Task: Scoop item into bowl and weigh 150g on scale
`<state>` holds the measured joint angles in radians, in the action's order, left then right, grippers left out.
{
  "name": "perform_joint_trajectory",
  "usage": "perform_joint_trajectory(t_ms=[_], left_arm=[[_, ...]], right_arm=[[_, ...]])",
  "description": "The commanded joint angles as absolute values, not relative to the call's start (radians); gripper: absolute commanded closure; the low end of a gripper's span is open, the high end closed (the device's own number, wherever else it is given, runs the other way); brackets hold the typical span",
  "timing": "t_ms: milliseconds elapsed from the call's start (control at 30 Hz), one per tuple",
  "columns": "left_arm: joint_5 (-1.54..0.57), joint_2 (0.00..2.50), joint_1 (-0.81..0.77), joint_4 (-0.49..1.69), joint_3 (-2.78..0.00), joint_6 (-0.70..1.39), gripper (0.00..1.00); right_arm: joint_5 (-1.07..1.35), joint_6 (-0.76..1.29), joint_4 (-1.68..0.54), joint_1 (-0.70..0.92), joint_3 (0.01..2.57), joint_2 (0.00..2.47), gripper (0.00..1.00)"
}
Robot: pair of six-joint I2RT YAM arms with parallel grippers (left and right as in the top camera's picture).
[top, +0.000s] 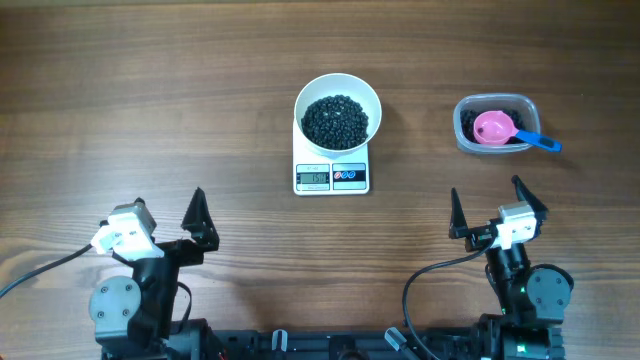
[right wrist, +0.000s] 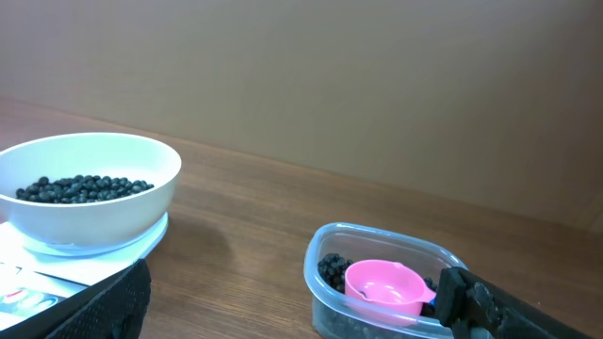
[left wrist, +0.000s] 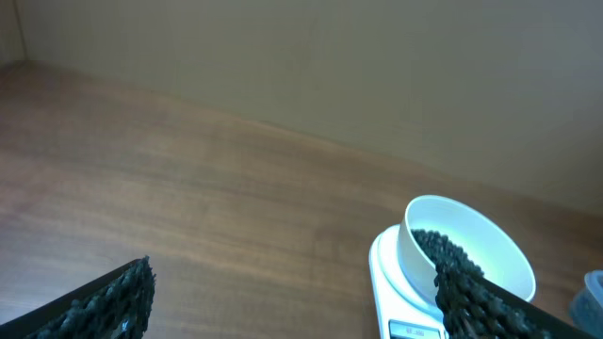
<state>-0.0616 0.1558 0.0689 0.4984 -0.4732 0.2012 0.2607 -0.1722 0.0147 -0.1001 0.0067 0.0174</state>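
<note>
Pointing toward robot [top: 300,345]: scale [top: 331,165] display [top: 314,178] | bowl [top: 338,85] atop | beans [top: 336,121] inside

1. In the overhead view the wooden table [top: 150,100] is lit evenly and softly, and its grain is rendered sharply.
2. The bowl [top: 337,90] is shown bright white, with detail kept in the black beans [top: 336,121].
3. The display of the scale [top: 331,177] is rendered too small to be read.
4. The left wrist view is dimmer and softer; the fingers [left wrist: 476,301] of the left gripper [left wrist: 292,282] are dark and blurred.
5. In the right wrist view a soft shadow is laid beside the scale, small glints are caught on the rim of the clear tub [right wrist: 386,231], and the fingers [right wrist: 113,306] of the right gripper [right wrist: 294,282] are out of focus.
</note>
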Motion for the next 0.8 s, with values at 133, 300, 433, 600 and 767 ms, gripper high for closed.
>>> perform_joint_trajectory(t_ms=[133,300,433,600,767], left_arm=[[-0.081,0.096,0.077,0.395,-0.369,0.214,0.00],[-0.081,0.049,0.077,0.318,-0.290,0.214,0.00],[-0.081,0.028,0.077,0.264,-0.244,0.214,0.00],[-0.081,0.017,0.077,0.211,-0.204,0.214,0.00],[-0.081,0.015,0.076,0.162,-0.171,0.214,0.00]], right_arm=[[0.248,-0.155,0.018,-0.104,0.005,0.005,0.00],[0.248,-0.155,0.018,-0.104,0.005,0.005,0.00],[0.248,-0.155,0.018,-0.104,0.005,0.005,0.00],[0.248,-0.155,0.018,-0.104,0.005,0.005,0.00],[0.248,-0.155,0.018,-0.104,0.005,0.005,0.00]])
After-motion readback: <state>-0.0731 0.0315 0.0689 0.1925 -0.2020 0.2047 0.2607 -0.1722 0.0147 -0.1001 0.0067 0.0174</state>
